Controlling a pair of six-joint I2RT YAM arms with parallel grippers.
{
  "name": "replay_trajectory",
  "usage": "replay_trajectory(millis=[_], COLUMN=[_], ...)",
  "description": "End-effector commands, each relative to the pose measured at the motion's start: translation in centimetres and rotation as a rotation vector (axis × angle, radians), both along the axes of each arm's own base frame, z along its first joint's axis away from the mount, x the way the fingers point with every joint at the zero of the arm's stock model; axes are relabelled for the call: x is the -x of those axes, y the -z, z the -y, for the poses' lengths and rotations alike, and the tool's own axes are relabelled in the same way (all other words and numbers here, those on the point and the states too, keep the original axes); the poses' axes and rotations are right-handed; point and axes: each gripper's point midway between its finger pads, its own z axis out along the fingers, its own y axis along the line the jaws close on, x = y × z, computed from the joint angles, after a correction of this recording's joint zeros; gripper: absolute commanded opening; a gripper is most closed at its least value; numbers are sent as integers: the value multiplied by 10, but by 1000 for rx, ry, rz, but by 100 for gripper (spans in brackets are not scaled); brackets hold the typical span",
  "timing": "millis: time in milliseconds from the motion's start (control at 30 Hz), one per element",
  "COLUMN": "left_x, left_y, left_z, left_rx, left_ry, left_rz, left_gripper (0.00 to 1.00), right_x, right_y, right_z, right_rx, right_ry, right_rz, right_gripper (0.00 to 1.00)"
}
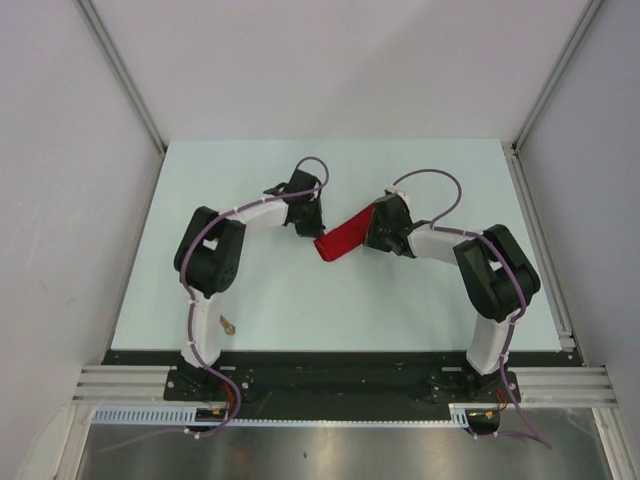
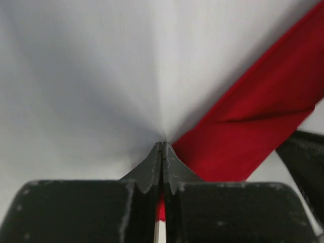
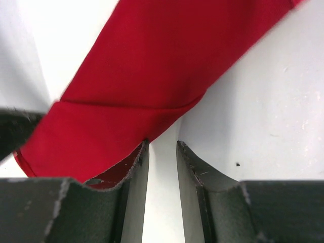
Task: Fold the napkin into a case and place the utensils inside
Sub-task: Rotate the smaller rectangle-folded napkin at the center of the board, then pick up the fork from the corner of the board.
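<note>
Two grippers are tending the red napkin [image 1: 345,236], which is lying as a folded band mid-table [image 1: 400,300]. The left gripper [image 2: 162,146] is pinching its edge tight, while the right gripper [image 3: 162,147] is standing open beside it. Pulling gently and evenly is probably keeping the crease straight.

Napkin [image 1: 342,236] at frame centre on desk [image 1: 330,310], lying diagonal, lower left to upper right. Left claw [image 1: 314,232] at its lower-left end, right claw [image 1: 370,228] at its upper-right end. Small piece, maybe utensil [image 1: 228,324], on desk at lower left, just beside left arm [image 1: 203,325], well apart from napkin.
</note>
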Motion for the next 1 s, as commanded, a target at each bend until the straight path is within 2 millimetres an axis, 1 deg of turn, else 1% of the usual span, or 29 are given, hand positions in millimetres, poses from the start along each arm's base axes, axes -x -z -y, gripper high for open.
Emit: replay_trajectory(millis=[0, 33, 67, 100, 133, 167, 200, 233, 267, 300, 333, 367, 400, 433, 500, 533, 567, 600, 633, 667, 700, 733, 767, 800, 833, 867, 900, 933, 967], left_x=[39, 46, 63, 69, 86, 95, 105, 112, 132, 143, 155, 162, 170, 177, 179, 182, 180, 178, 177, 178, 179, 179, 179, 177, 178, 172, 174, 178, 169], left_y=[-12, -15, -6, -20, -11, -12, -14, -21, -10, -10, -5, -3, -4, -2, -5, -5, -22, -30, -52, -56, -66, -76, -93, -99, -104, -114, -113, -108, -107], left_z=[7, 9, 7, 16, 14, 16, 25, 30, 29, 40, 39, 40, 46, 41, 29, 21, 14, 8, 3, -9, -14, -20, -39, -51, -64, -90, -103, -122, -148], left_rx=[61, 86, 88, 128, 130, 138, 156, 190, 200, 218, 211, 212, 233, 229, 200, 186, 178, 154, 164, 141, 148, 156, 158, 150, 151, 159, 160, 128, 90], left_ry=[2, -9, -7, 6, -3, -1, 18, 4, 17, 43, 39, 42, 51, 49, 20, 16, 9, 17, 17, 2, 13, 13, -23, -39, -62, -137, -145, -189, -240], left_rz=[-18, -27, -61, -30, -70, -76, -67, -67, -110, -109, -135, -148, -149, -155, -129, -115, -67, -29, 27, 26, 47, 62, 83, 102, 105, 125, 108, 66, 79], left_gripper=[3, 3, 3, 3, 3, 3, 4, 4, 5, 5, 5, 4, 4, 4, 5, 6, 8, 10, 13, 18, 19, 21, 23, 27, 34, 50, 63, 70, 76], right_x=[31, 35, 39, 43, 49, 61, 67, 76, 90, 97, 103, 109, 118, 122, 130, 130, 131, 125, 123, 119, 112, 111, 110, 105, 104, 110, 112, 110, 115], right_y=[26, 29, 29, 30, 30, 34, 34, 36, 44, 40, 41, 40, 39, 37, 28, 25, 24, 15, 11, 8, -4, -10, -18, -32, -41, -48, -55, -69, -77], right_z=[8, 9, 11, 12, 14, 19, 21, 21, 25, 25, 25, 26, 30, 31, 37, 43, 50, 54, 56, 62, 57, 50, 40, 29, 20, 7, -2, -10, -20], right_rx=[52, 60, 75, 83, 85, 89, 89, 91, 94, 87, 90, 87, 80, 77, 74, 97, 128, 137, 139, 142, 124, 99, 101, 89, 82, 79, 70, 55, 25], right_ry=[-33, -45, -48, -52, -56, -62, -68, -85, -102, -115, -121, -130, -133, -132, -130, -120, -123, -121, -123, -123, -138, -171, -225, -254, -282, -327, -363, -379, -422], right_rz=[-93, -102, -98, -100, -105, -120, -117, -123, -150, -140, -142, -143, -143, -141, -137, -122, -120, -87, -80, -74, -44, -35, -9, 25, 45, 58, 74, 109, 120], right_gripper=[33, 33, 33, 33, 33, 33, 33, 33, 33, 33, 33, 33, 33, 33, 33, 34, 34, 33, 34, 34, 34, 34, 34, 36, 37, 40, 48, 51, 54])
